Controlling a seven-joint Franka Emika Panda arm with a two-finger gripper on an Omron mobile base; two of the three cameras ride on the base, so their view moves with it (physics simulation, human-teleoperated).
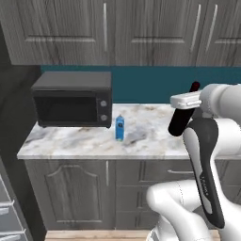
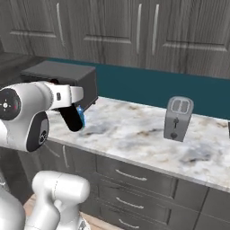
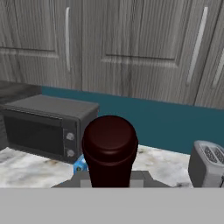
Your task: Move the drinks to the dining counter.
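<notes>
My gripper (image 1: 186,100) is shut on the slim dark bottle (image 1: 180,120), which hangs tilted in the air above the counter's right part. The hand view looks down along the bottle's dark red cap (image 3: 109,143). From the right base view the gripper (image 2: 67,96) holds the bottle (image 2: 71,119) in front of the carton. The small blue carton (image 1: 120,127) stands upright on the marble counter just right of the microwave, and its edge shows behind the bottle (image 2: 81,116) and low beside it (image 3: 80,166). The dining counter is out of view.
A black microwave (image 1: 73,100) sits at the left end of the marble counter (image 1: 84,139). A grey toaster (image 2: 178,119) stands further right. Teal backsplash and grey wall cabinets (image 1: 117,28) rise behind; grey drawers lie below.
</notes>
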